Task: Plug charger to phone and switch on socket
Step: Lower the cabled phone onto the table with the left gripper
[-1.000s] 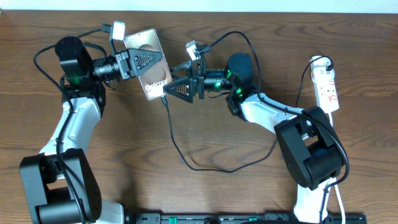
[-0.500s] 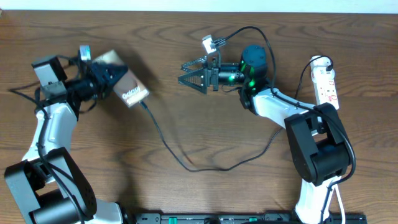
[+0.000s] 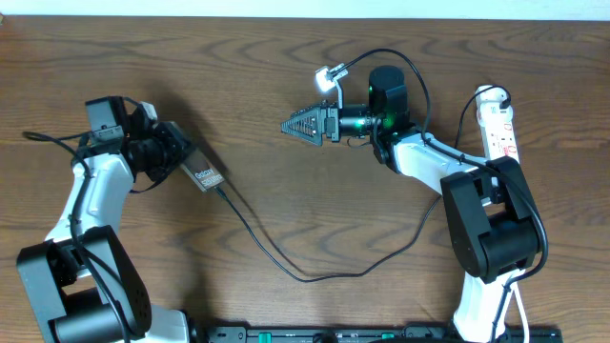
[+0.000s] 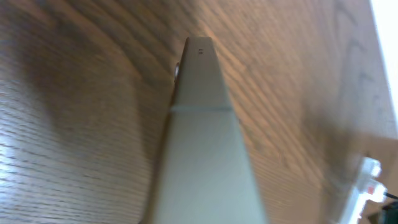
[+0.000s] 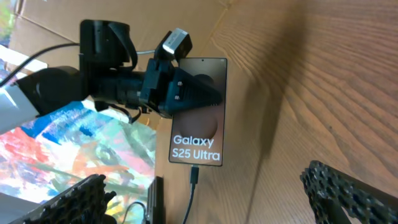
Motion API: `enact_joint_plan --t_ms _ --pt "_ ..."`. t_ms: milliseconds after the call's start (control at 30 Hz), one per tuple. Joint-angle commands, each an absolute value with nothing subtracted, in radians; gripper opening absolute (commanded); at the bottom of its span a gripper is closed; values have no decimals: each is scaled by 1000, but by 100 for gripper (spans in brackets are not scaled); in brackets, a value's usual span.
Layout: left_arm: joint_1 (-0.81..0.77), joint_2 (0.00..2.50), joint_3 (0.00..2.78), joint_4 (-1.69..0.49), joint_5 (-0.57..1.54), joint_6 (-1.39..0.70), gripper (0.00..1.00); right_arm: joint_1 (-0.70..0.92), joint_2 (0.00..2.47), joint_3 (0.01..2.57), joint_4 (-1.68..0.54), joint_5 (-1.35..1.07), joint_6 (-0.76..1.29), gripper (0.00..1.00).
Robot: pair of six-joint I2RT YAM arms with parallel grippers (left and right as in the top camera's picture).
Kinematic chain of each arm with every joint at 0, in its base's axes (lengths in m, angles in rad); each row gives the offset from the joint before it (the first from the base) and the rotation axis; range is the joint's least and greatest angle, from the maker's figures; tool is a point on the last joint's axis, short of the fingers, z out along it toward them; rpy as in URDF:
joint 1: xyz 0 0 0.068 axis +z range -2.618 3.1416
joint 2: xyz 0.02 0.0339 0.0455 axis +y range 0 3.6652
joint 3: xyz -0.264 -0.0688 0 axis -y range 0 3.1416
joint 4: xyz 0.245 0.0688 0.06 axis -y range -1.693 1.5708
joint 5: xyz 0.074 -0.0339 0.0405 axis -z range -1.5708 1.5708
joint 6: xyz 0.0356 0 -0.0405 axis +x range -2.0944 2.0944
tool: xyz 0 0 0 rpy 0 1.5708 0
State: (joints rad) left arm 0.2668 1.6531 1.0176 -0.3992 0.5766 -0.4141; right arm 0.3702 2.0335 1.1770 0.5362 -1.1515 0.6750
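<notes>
1. Left gripper [image 3: 186,164], overhead: clamped on the phone [image 3: 205,177], which is tilted low at the left of the tabletop [image 3: 315,57]. The charger [image 3: 276,255] trails from the phone's lower end. The right gripper [image 3: 297,125] hangs well apart from the socket [image 3: 502,133].
2. Left wrist: the phone's edge runs up the middle of the frame, and no fingers are visible.
3. Right wrist: the right gripper is spread wide and empty, and the plug appears seated. Recommendation: lay the phone flat without tugging the cable, then press the socket's switch squarely with one fingertip.
</notes>
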Motion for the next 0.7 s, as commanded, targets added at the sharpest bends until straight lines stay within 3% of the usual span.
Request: enact_joint_plan --t_ms 0,667 --pt "256 1649 1013 -415 483 -393 8 368 2016 1190 512 -1146 611 99" --pt "256 1796 950 -407 502 -412 7 386 2016 1190 466 -1142 566 99"
